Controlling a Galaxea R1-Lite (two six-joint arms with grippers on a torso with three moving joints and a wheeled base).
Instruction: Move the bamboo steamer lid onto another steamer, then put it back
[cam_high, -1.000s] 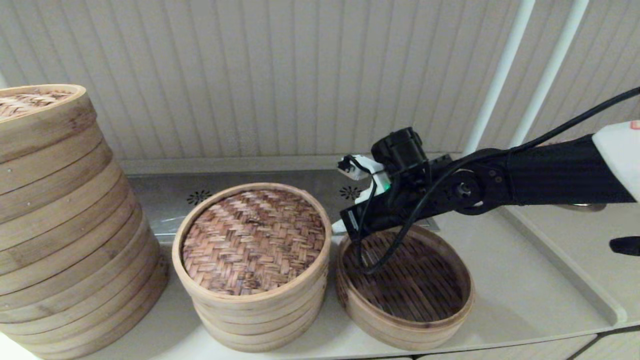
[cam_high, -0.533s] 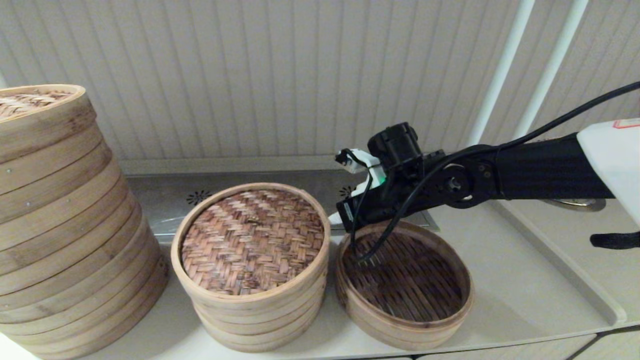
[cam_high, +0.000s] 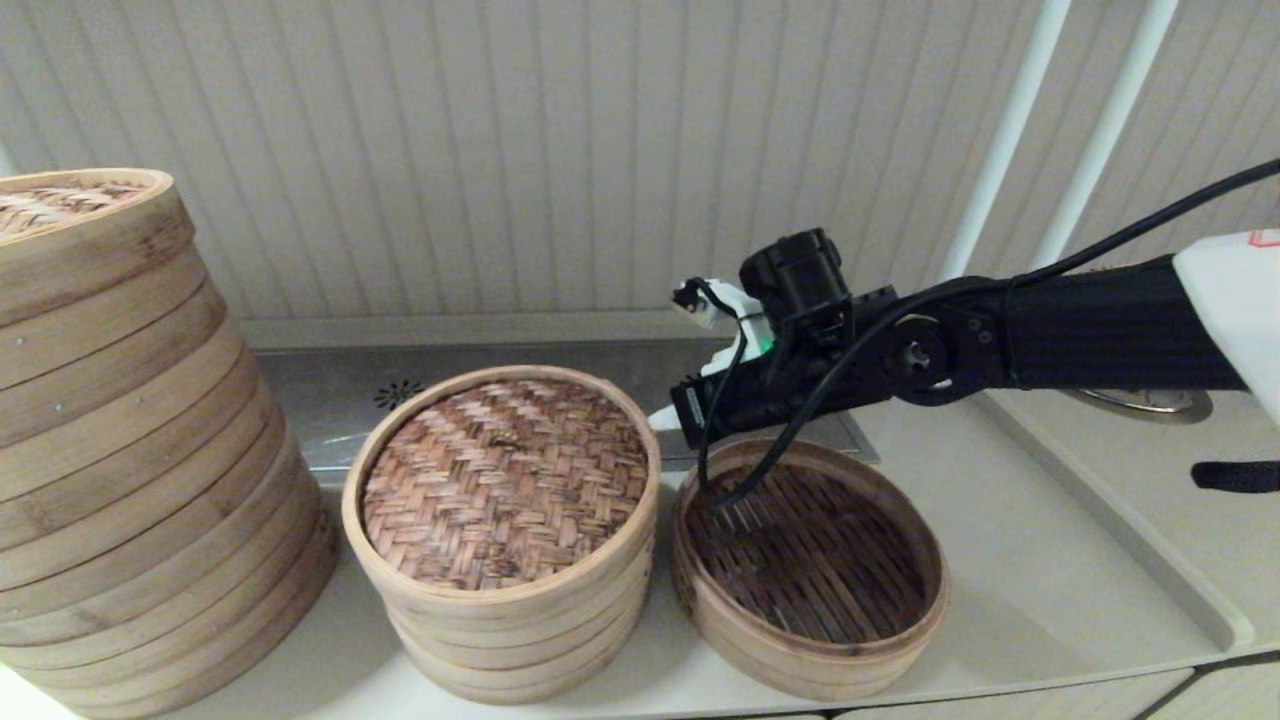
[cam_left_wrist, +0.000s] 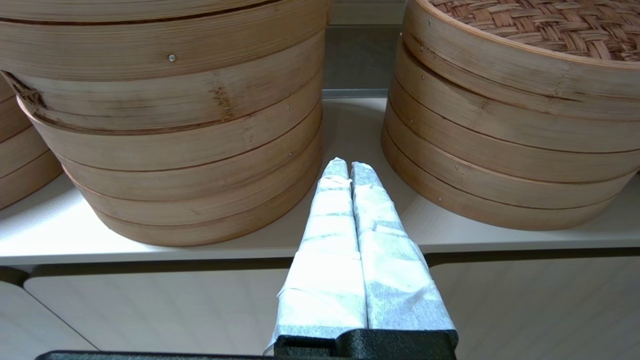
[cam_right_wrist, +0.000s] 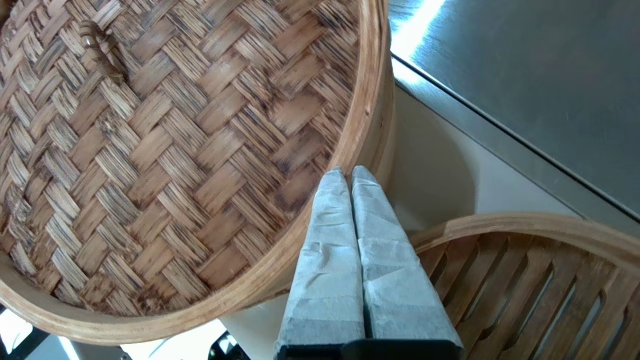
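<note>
Right gripper (cam_right_wrist: 348, 172) pressed closed, empty, hovering over the bamboo steamer lid (cam_high: 505, 481) rim; lid sits on the tiered steamer (cam_high: 515, 625), beside another steamer (cam_high: 810, 575). Left gripper (cam_left_wrist: 349, 169) closed, parked low.

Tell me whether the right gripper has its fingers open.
No, the right gripper has its fingers pressed together, tips over the rim of the bamboo steamer lid.

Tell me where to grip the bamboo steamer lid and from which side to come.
Grip the bamboo steamer lid by its pale rim band on the side facing the shallow steamer, coming from above on the right. The right gripper, fingers shut, already hangs at that edge. The woven top is flat, with only a small knot, so the upstanding rim probably offers the better hold.
</note>
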